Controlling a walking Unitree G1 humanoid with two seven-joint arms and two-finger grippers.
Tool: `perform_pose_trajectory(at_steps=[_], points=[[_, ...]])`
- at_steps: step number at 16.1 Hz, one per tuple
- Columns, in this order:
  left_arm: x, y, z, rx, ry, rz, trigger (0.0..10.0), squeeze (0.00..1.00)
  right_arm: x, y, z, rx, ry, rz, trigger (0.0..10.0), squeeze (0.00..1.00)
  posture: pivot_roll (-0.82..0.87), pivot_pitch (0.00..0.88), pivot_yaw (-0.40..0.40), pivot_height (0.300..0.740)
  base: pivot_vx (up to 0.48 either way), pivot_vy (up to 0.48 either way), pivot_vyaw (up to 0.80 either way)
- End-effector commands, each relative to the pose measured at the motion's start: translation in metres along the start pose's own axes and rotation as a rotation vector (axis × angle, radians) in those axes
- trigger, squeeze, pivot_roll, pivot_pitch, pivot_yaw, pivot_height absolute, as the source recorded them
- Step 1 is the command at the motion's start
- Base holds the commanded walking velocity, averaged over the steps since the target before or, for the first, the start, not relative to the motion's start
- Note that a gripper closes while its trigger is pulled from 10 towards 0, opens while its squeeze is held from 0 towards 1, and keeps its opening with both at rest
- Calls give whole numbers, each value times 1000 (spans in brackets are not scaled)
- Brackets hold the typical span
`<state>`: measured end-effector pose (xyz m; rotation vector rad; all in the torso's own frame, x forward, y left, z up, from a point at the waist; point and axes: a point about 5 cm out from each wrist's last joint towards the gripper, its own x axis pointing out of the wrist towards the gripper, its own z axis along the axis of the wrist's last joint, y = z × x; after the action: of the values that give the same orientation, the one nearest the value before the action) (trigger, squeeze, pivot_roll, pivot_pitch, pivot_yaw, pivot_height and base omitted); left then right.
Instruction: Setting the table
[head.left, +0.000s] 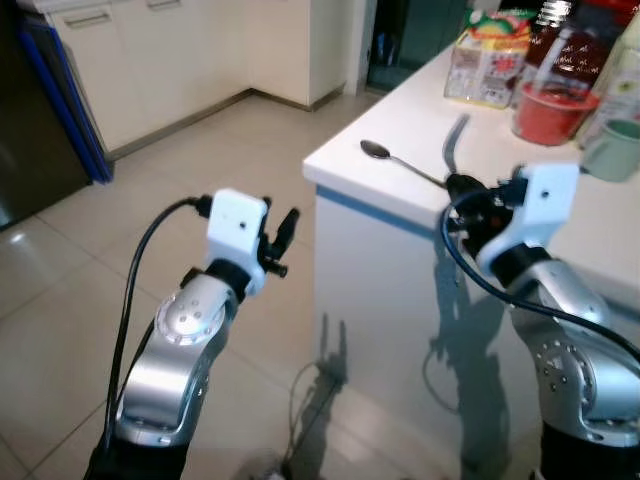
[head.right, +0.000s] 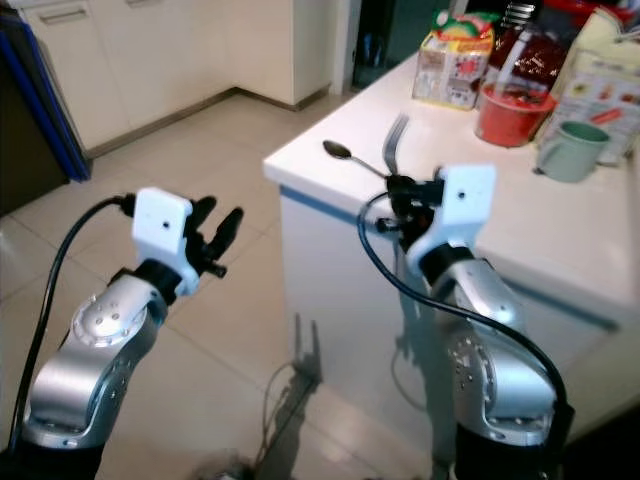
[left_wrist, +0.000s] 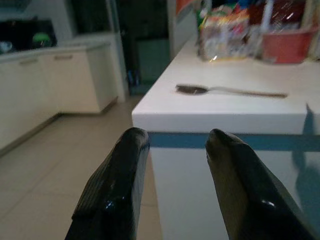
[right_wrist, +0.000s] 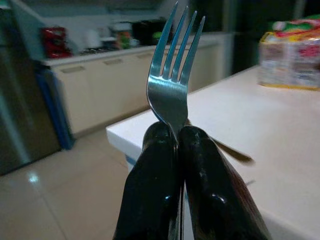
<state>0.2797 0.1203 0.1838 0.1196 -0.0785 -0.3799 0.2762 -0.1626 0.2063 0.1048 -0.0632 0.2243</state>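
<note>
Right gripper (right_wrist: 177, 145) clenched on a fork (right_wrist: 174, 80), tines up, above the table (head.right: 520, 215); a spoon (head.left: 400, 162) apparently lies near its corner. Left gripper (left_wrist: 172, 145) released, beside the table.

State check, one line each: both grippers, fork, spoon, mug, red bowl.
Left gripper: open, empty, off the counter's corner.
Right gripper: shut on the fork.
Fork: held, tines beyond the fingertips.
Spoon: lying flat near the counter corner.
Green mug: upright.
Red bowl: upright; contents unclear.
</note>
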Motion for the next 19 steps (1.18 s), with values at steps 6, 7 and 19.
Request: perform_pose_trajectory(at_steps=[6, 7, 19], points=[[0, 3, 2, -14, -6, 28, 10000, 0, -7, -4, -3, 6, 26, -47, 10000, 0, 33, 0, -20, 740, 0, 0, -800], [1, 5, 2, -9, -9, 38, 10000, 0, -8, -4, -4, -12, 33, -54, 10000, 0, 34, 0, -20, 740, 0, 0, -800], [0, 9, -3, -30, 6, 161, 10000, 0, -4, -7, 4, -83, 17, -36, 10000, 0, -5, 0, -54, 740, 0, -386, -168]])
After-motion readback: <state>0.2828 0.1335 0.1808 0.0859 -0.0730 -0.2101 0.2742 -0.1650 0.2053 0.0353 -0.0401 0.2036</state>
